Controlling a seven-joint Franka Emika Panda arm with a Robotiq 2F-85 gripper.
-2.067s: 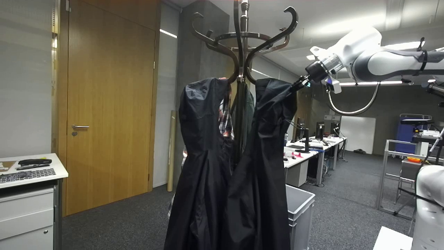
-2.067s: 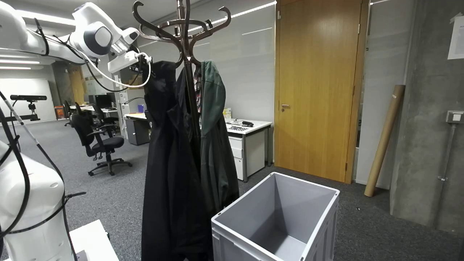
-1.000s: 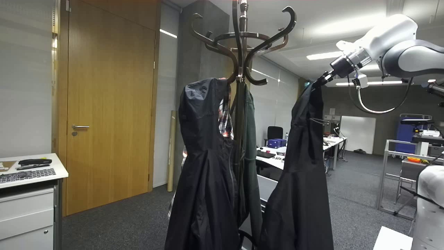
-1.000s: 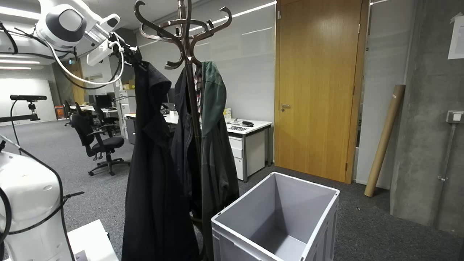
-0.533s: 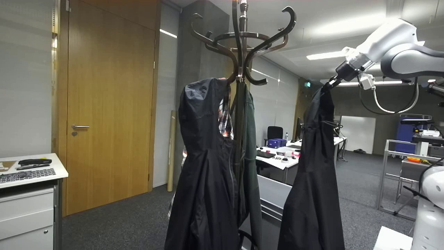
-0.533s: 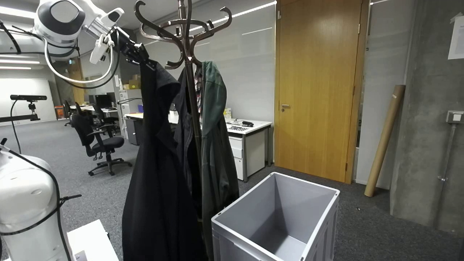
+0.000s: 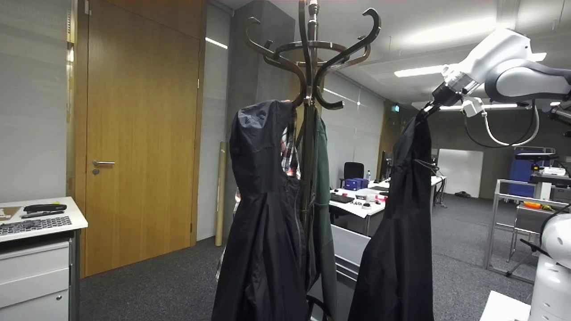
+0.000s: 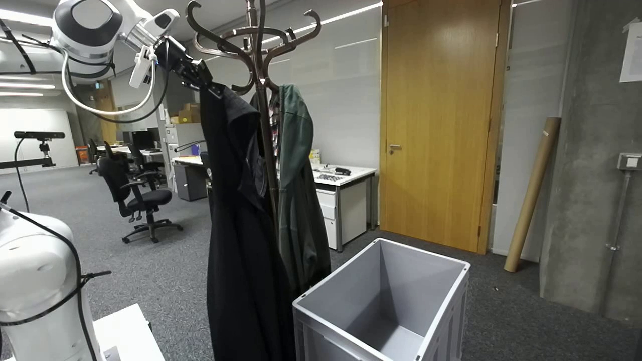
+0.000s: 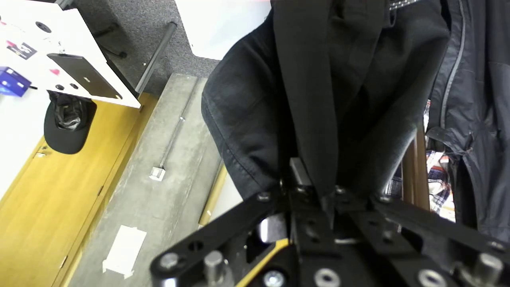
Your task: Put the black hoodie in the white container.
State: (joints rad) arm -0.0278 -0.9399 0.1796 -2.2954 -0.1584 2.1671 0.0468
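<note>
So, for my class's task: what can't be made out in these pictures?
Hem of the black hoodie: cut off by the bottom edge, in both exterior views.
Most of the checked garment: behind the black jacket, in an exterior view.
Exactly where the claw pinches the black hoodie, in the wrist view: blurred, black on black.
Some items on the far desk, in an exterior view: too small to name.

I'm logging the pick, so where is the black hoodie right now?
In an exterior view, the black hoodie hangs from the gripper right of centre, with the dark green garment and the coat rack to its left in the picture.
</note>
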